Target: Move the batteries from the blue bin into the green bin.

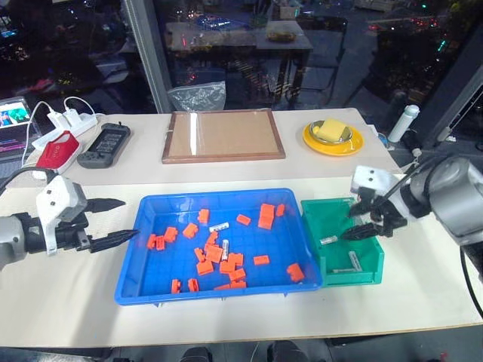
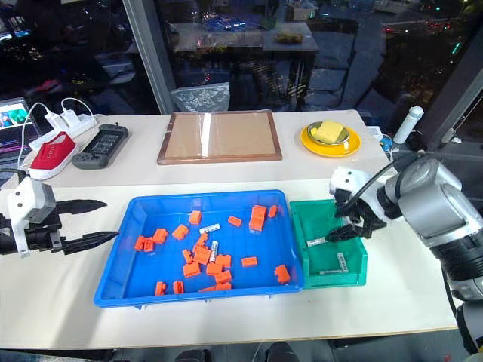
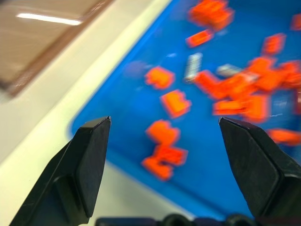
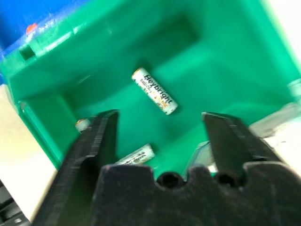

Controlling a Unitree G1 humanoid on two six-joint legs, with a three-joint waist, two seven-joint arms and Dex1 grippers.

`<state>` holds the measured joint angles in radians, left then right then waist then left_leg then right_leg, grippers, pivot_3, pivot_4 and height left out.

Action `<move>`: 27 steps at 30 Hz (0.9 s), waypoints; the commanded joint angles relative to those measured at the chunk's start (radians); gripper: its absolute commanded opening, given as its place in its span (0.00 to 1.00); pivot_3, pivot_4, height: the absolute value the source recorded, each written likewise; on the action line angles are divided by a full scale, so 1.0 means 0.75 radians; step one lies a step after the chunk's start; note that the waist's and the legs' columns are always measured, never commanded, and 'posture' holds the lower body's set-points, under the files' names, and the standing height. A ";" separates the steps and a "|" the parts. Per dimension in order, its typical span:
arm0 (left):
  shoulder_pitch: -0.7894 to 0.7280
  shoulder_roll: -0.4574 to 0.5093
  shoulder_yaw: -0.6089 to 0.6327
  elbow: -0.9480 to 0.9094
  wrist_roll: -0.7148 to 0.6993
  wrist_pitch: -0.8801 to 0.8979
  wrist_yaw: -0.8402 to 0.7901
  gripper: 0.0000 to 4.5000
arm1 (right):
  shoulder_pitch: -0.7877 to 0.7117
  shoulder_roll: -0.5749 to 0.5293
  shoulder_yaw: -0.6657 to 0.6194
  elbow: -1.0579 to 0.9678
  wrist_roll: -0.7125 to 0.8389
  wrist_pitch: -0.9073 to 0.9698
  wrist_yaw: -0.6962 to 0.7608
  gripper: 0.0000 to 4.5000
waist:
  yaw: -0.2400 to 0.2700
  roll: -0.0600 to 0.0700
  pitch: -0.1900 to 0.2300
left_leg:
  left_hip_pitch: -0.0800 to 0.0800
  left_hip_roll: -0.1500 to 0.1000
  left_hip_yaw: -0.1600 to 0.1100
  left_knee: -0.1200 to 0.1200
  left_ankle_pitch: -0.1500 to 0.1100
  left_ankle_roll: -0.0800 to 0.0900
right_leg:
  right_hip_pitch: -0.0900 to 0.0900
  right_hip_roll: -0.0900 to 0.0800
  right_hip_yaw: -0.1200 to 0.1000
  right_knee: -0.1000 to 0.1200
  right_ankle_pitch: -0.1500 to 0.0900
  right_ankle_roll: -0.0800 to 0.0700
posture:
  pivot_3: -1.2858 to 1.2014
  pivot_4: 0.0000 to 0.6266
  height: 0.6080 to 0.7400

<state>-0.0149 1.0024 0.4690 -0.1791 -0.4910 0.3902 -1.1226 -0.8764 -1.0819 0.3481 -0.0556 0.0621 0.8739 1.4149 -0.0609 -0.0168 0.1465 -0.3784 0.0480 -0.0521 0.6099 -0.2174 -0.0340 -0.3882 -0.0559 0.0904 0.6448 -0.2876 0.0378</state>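
Now, by item:
Right tool (image 1: 361, 221): fingers spread wide, holding nothing, above the green bin (image 1: 371, 265).
Left tool (image 1: 115, 221): fingers wide apart, empty, just off the blue bin's (image 1: 143, 220) left edge.
Batteries in the green bin: several on its floor, one (image 4: 154, 91) lying below the right tool's fingers.
Batteries in the blue bin: two (image 1: 219, 226) among the orange blocks (image 1: 266, 216).
Bins: side by side on the surface (image 1: 68, 302).
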 commanded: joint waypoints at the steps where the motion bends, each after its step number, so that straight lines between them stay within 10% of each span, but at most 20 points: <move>1: -0.014 -0.058 0.146 -0.007 -0.128 0.012 0.017 0.88 | -0.135 0.095 -0.061 -0.037 0.073 -0.031 0.009 0.86 | -0.003 -0.001 0.000 | 0.000 0.000 0.000 0.000 0.000 0.000 | 0.000 0.000 0.000 0.000 0.000 0.000 | 0.52 0.24 1.00; 16: 0.241 -0.258 0.271 0.095 -0.197 -0.269 -0.224 0.88 | -0.322 0.727 0.109 0.009 0.173 0.043 -0.188 0.86 | -0.005 -0.002 -0.001 | 0.001 0.002 -0.002 0.000 0.000 0.000 | -0.001 0.000 -0.003 0.004 0.001 -0.001 | 0.52 0.24 1.00; 27: 0.281 -0.318 0.251 0.146 -0.212 -0.311 -0.196 0.88 | -0.221 0.809 0.231 0.105 0.087 -0.194 -0.290 0.86 | 0.002 -0.006 -0.003 | 0.001 0.001 -0.004 0.000 0.000 0.000 | 0.001 -0.001 -0.006 0.004 0.001 -0.001 | 0.52 0.24 1.00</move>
<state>0.2068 0.7648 0.6485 -0.0619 -0.6317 0.1765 -1.2767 -1.0404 -0.5029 0.5102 -0.0068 0.1484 0.8042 1.2179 -0.0597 -0.0213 0.1440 -0.3776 0.0485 -0.0550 0.6103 -0.2175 -0.0340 -0.3875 -0.0567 0.0862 0.6476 -0.2871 0.0371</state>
